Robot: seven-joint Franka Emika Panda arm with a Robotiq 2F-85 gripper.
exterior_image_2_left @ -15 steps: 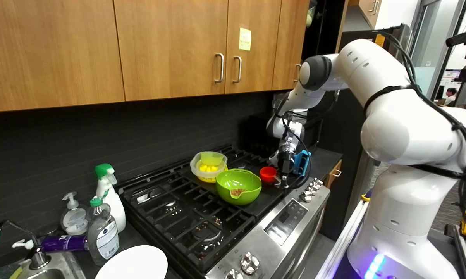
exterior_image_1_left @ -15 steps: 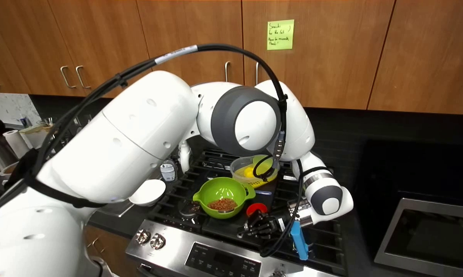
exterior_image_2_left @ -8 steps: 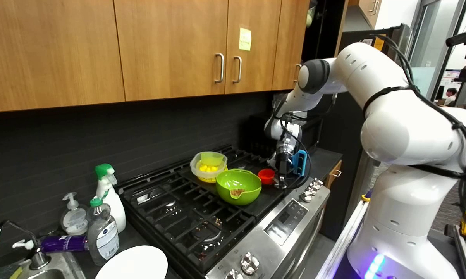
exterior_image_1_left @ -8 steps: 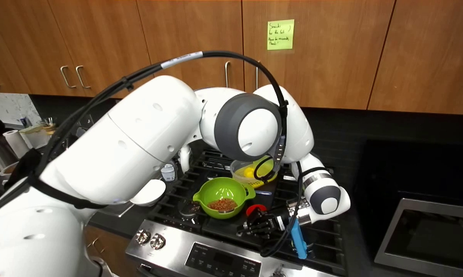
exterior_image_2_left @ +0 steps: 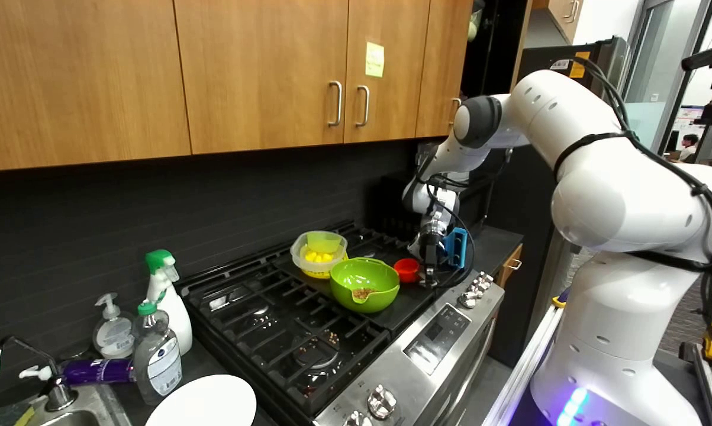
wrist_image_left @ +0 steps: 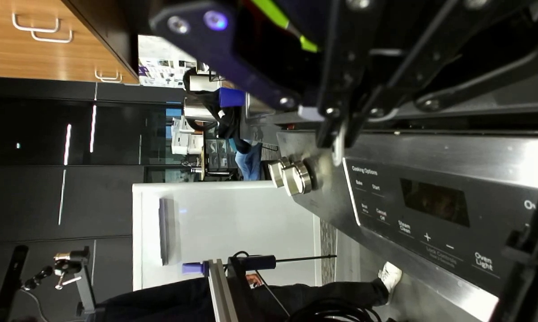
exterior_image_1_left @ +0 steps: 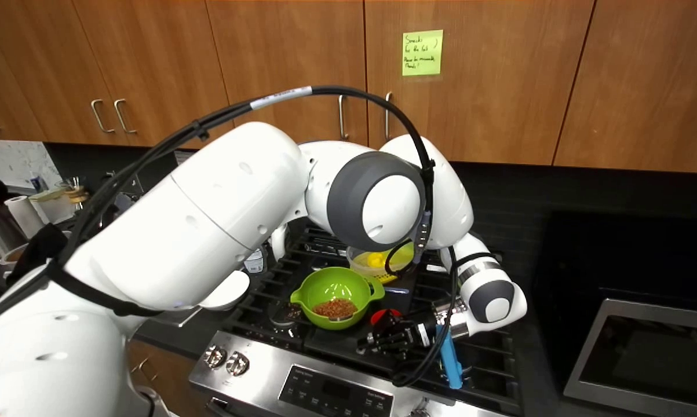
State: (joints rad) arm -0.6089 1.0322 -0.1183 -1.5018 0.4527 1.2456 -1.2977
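Gripper wants slow, level moves imo, or the red cup could twist on its skinny handle. Jaws are pinched almost fully together on what looks like that handle, though I can't tell if the cup, just past the jaws, touches the stove. Green bowl sits right beside the cup, plastic tub farther back behind that.
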